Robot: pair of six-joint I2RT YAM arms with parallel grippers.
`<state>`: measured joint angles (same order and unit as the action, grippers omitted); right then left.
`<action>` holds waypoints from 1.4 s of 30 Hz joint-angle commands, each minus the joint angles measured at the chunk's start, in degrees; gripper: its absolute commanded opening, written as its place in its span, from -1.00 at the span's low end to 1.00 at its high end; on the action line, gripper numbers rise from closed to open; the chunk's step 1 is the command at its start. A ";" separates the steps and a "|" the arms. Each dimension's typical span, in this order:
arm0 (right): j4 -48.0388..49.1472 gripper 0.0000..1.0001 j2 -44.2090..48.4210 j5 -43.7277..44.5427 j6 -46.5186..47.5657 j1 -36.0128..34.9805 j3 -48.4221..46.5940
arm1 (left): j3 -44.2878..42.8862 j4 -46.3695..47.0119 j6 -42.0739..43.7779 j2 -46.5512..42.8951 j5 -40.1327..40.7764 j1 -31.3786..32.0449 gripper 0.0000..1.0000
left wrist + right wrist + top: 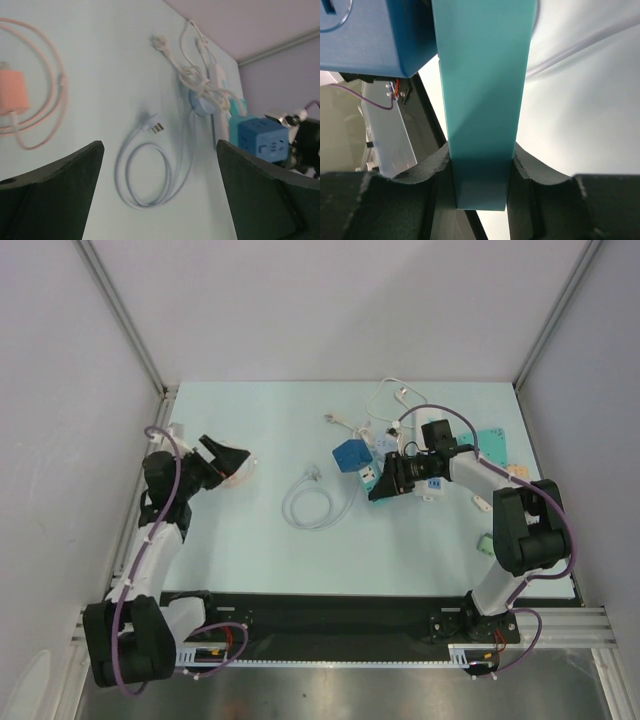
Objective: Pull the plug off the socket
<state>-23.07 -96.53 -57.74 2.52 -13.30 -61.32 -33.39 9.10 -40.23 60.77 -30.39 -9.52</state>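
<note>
1. Nearest to the right wrist camera are the dark fingers [434, 175] of the right end effector [480, 176]. They are clamped on the lower end of a flat teal plastic socket strip [480, 90], with one pad on each side.
2. Its upper end meets the blue plastic cube plug [365, 40], which sits a little right of the middle of the pale counter [250, 560], toward the far edge. I cannot tell how deep the pins sit.
3. I judge that the step in hand is to bring the left end effector to the cube while the right one holds the socket. The pull should then take the cube straight off the socket, without twisting, because the grip is only on the end and may slip.
4. Nothing holds the cube down, so it may travel together with the socket. The left end effector [228, 458], its fingers wide apart near the left edge, could grip it.
5. A knot of white cables [385, 410] lies just beyond the cube toward the far edge and may drag.
6. A white coiled cable with a flat plug [312, 502] lies near the middle, apart from the cube. A pink charger with its cable [12, 97] lies just beside the left end effector.
</note>
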 commanded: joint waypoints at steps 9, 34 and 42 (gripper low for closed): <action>-0.48 -1.00 2.05 2.27 6.88 -3.22 -4.07 | -6.69 3.37 -7.65 3.20 7.78 26.64 0.99; -1.10 -1.00 3.46 4.03 7.67 -4.10 -4.33 | -37.01 -18.77 -15.32 30.89 34.43 51.00 0.14; 3.99 -1.00 5.12 19.55 -1.01 -4.10 -2.23 | -27.11 -1.39 -5.74 24.51 28.64 50.31 -1.00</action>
<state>-24.47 -95.35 -46.57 6.39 -17.17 -62.48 -64.99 -2.04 -52.90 90.94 1.54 40.71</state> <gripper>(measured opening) 0.392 0.666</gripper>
